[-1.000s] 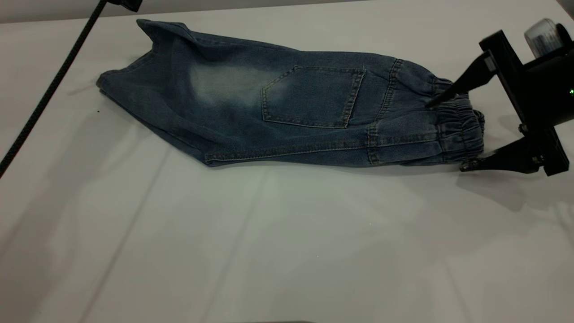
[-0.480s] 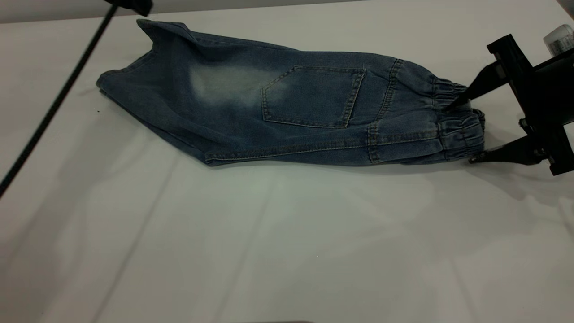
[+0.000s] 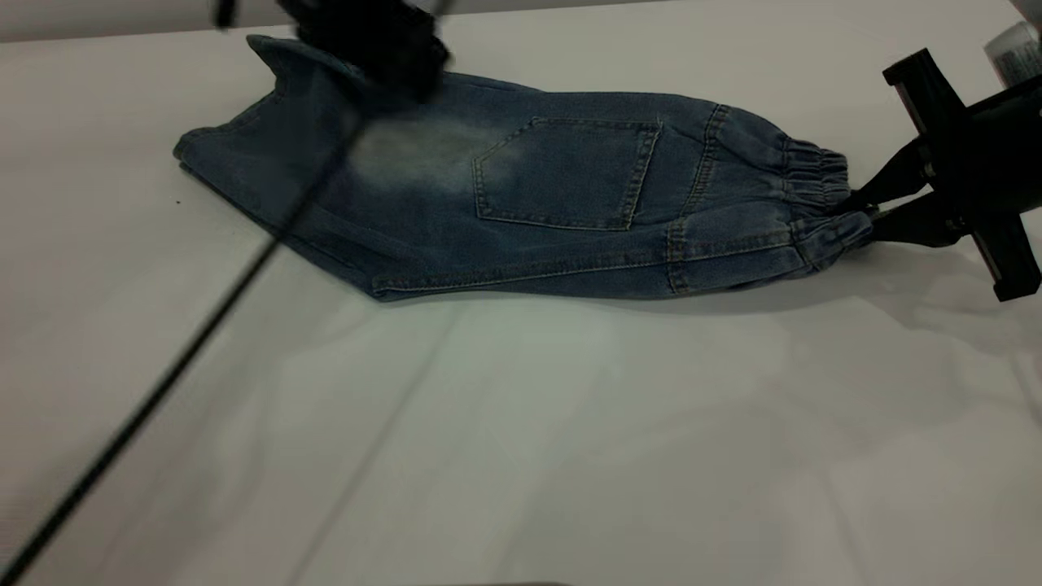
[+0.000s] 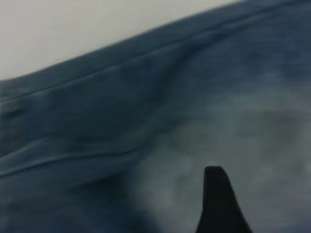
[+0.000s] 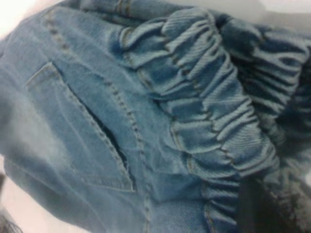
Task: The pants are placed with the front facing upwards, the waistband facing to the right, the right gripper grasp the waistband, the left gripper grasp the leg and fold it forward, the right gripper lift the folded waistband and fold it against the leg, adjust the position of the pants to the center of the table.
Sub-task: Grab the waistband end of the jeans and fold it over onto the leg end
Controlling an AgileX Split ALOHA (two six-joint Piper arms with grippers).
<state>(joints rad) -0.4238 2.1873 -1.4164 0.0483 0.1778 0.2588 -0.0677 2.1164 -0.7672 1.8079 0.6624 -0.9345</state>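
Second fold starting: the right gripper is clenched on the waistband.
The pants lie folded lengthwise at the table's far side; next, carry the waistband toward the leg. The left gripper hovers over the leg, grip unclear.

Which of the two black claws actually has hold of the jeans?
The right gripper, at the elastic waistband: its fingers are pinched shut on the fabric. The left gripper only hovers over the leg end of the pants.
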